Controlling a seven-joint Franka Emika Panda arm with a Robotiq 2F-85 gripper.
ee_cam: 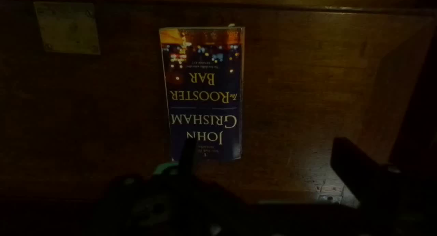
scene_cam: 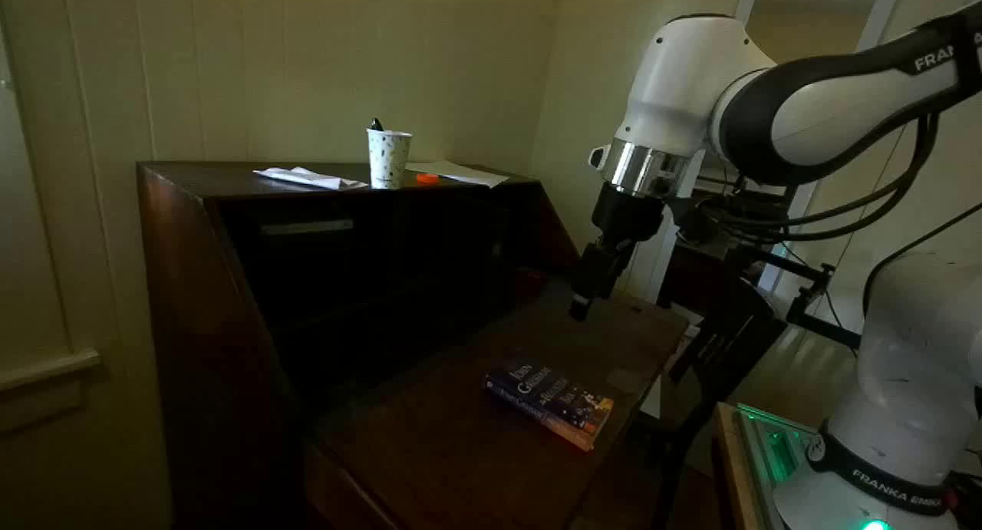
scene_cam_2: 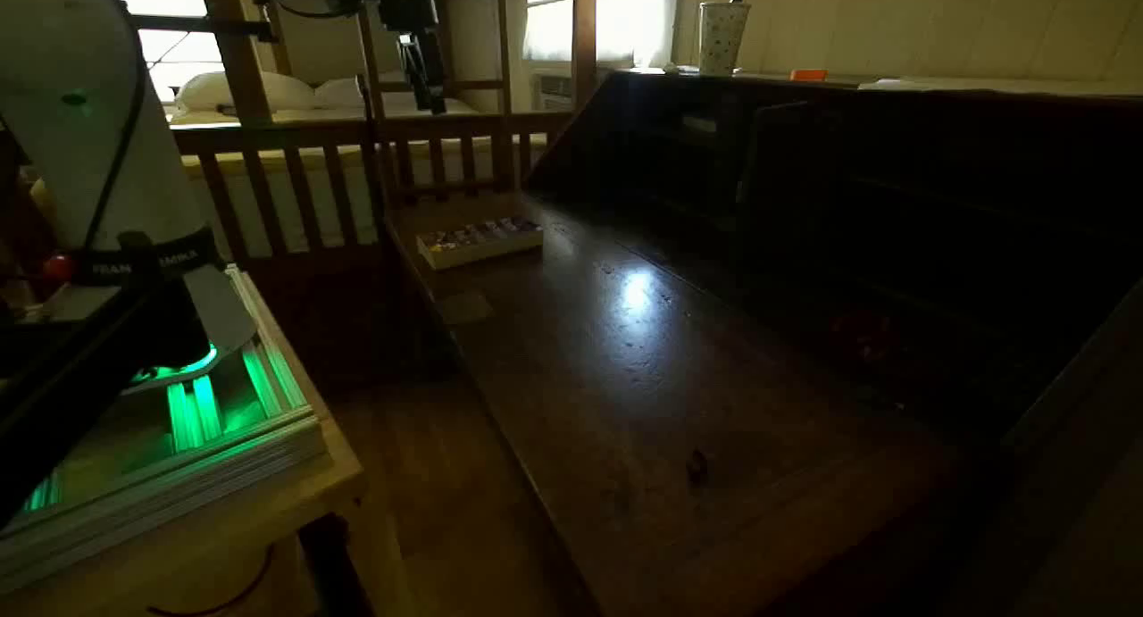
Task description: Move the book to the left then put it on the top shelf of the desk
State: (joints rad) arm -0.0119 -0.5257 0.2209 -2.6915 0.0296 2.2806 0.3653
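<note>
The book (scene_cam: 548,401), with a dark blue-purple cover and an orange edge, lies flat on the lower writing surface of the dark-brown desk (scene_cam: 192,300), near its front edge. It also shows in an exterior view (scene_cam_2: 482,246) and upside down in the wrist view (ee_cam: 205,92). The top shelf (scene_cam: 184,177) is the highest board of the desk. My gripper (ee_cam: 264,142) is open and empty. It hangs above the writing surface, apart from the book, in both exterior views (scene_cam: 581,307) (scene_cam_2: 429,104). In the wrist view its left finger overlaps the book's near end.
On the top shelf stand a speckled cup (scene_cam: 390,160) holding a dark item, folded white paper (scene_cam: 307,179), an orange flat item (scene_cam: 427,179) and a white sheet (scene_cam: 460,172). The desk's dark recess (scene_cam: 368,277) lies behind the writing surface. A slatted bed frame (scene_cam_2: 339,197) stands beyond.
</note>
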